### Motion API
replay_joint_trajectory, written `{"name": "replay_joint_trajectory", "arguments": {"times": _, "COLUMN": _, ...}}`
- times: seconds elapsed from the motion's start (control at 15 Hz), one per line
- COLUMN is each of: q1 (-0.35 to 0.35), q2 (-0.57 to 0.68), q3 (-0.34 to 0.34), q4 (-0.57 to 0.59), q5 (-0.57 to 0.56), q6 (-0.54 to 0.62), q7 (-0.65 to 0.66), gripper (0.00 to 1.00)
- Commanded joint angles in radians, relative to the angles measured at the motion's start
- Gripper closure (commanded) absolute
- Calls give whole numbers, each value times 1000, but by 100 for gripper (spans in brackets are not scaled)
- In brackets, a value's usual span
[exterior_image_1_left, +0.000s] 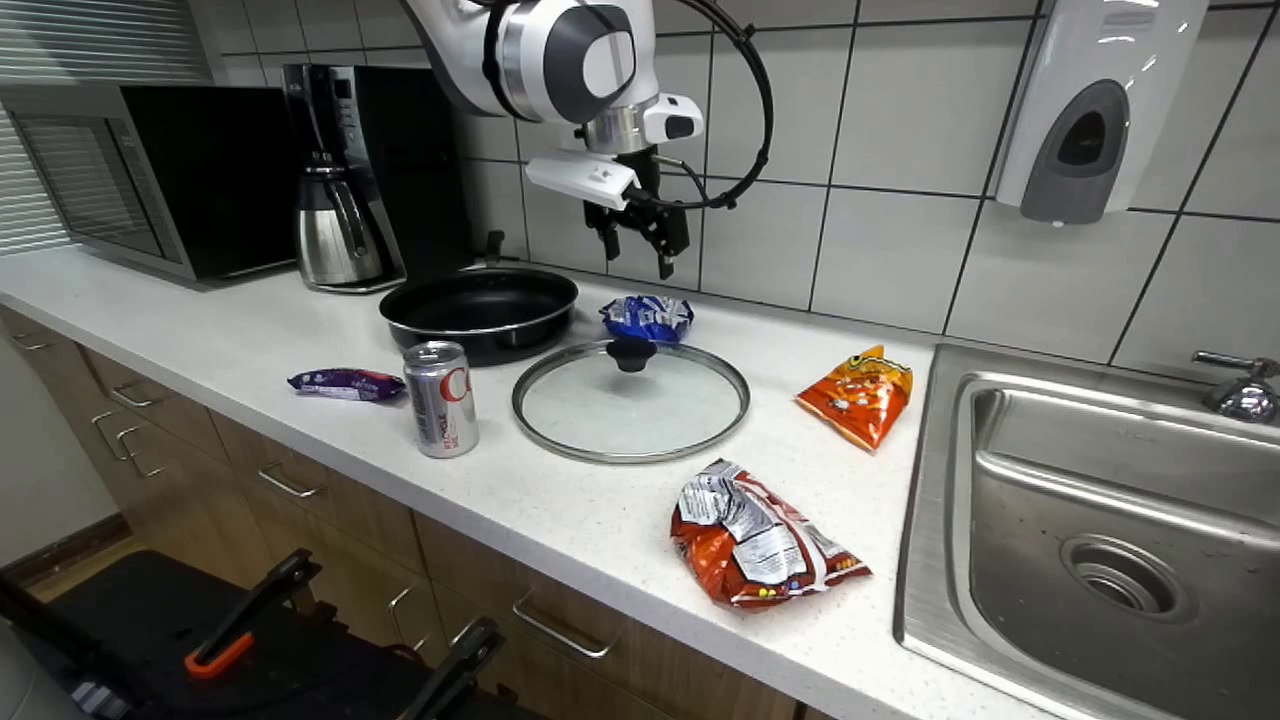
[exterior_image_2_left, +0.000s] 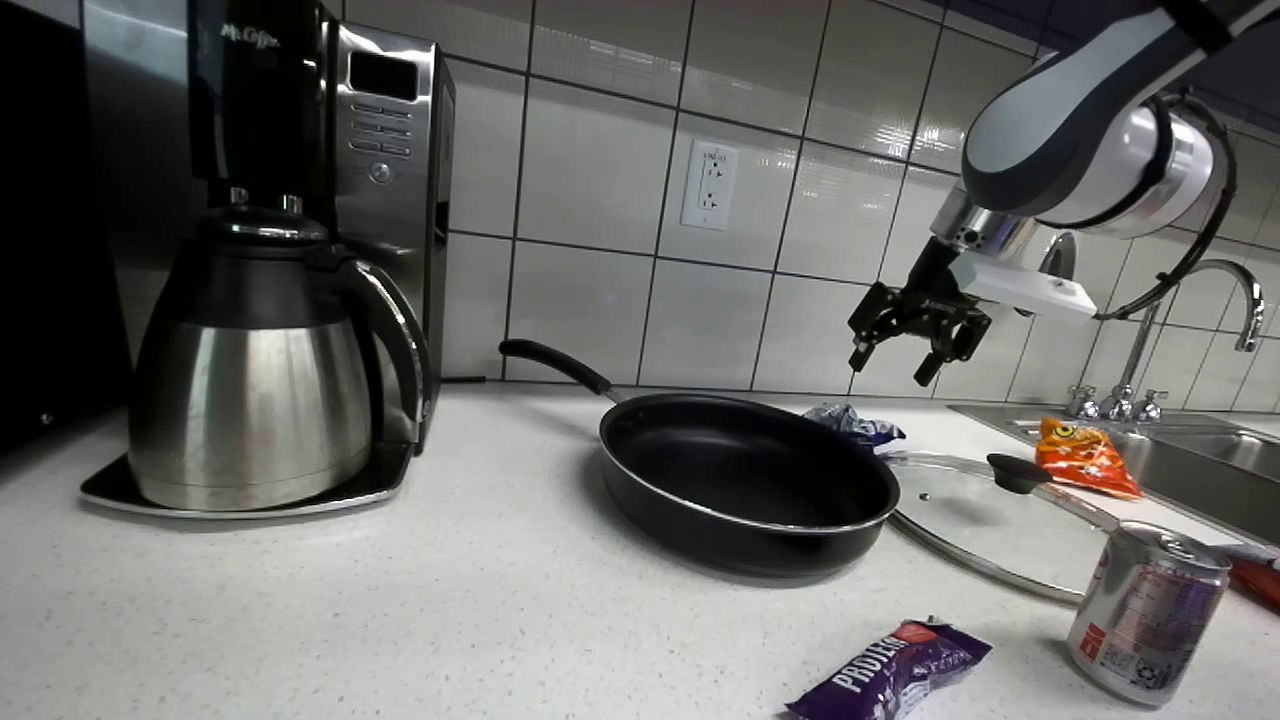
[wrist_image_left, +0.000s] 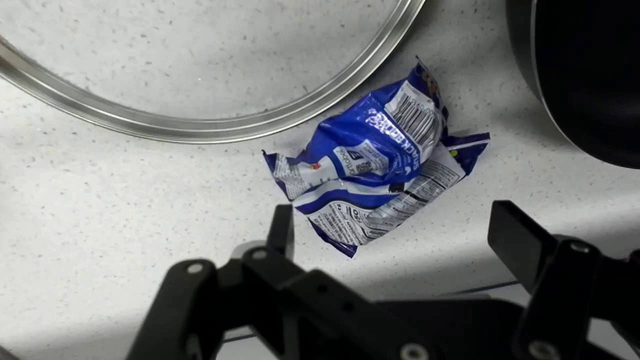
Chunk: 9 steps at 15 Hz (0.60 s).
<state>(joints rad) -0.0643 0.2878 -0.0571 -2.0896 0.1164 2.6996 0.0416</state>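
My gripper (exterior_image_1_left: 639, 260) is open and holds nothing. It hangs above the counter near the tiled wall, which also shows in an exterior view (exterior_image_2_left: 893, 368). In the wrist view its spread fingers (wrist_image_left: 392, 225) frame a crumpled blue snack bag (wrist_image_left: 372, 145), which lies below and is not touched. The blue bag is in both exterior views (exterior_image_1_left: 648, 318) (exterior_image_2_left: 855, 425), between a black frying pan (exterior_image_1_left: 480, 300) and a glass lid (exterior_image_1_left: 620, 405) with a black knob. In the wrist view the lid's metal rim (wrist_image_left: 200, 131) is left of the bag and the pan (wrist_image_left: 590, 75) right.
A silver can (exterior_image_1_left: 440, 400) and a purple protein bar (exterior_image_2_left: 895, 670) lie toward the counter's front. An orange bag (exterior_image_1_left: 860, 395) and a red bag (exterior_image_1_left: 750, 540) are near the sink (exterior_image_1_left: 925, 520). A coffee maker (exterior_image_2_left: 390, 200), steel carafe (exterior_image_2_left: 250, 410) and microwave (exterior_image_1_left: 220, 180) stand beyond the pan.
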Motion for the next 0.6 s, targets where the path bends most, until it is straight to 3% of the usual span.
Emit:
{"name": "replay_joint_trajectory", "arguments": {"times": 0.0, "q1": -2, "q2": 43, "q3": 25, "q4": 72, "q5": 37, "q6": -71, "q7": 21, "gripper": 0}}
{"name": "replay_joint_trajectory", "arguments": {"times": 0.53, "q1": 20, "q2": 106, "q3": 7, "q4": 131, "q5": 23, "q6": -122, "q7": 127, "gripper": 0}}
